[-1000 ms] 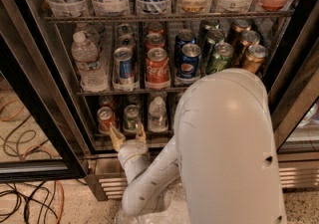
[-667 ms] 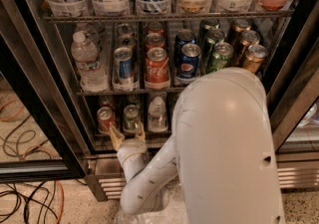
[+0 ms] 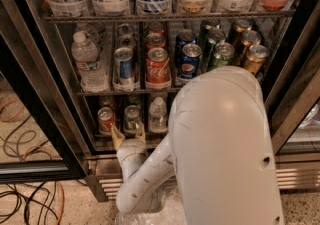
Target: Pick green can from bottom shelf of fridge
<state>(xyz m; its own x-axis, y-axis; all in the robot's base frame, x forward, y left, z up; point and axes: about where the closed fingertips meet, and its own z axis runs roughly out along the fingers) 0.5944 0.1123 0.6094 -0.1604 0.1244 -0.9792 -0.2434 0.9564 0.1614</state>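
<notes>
The green can stands on the dim bottom shelf of the fridge, between a red can and a small clear bottle. My gripper is at the front edge of that shelf, just below and in front of the green can. Its two tan fingers are spread apart, one to each side of the can's base, and hold nothing. My white arm hides the right part of the bottom shelf.
The middle rack holds a water bottle, a Coca-Cola can, a Pepsi can and other green cans. The black door frame stands at the left. Cables lie on the floor.
</notes>
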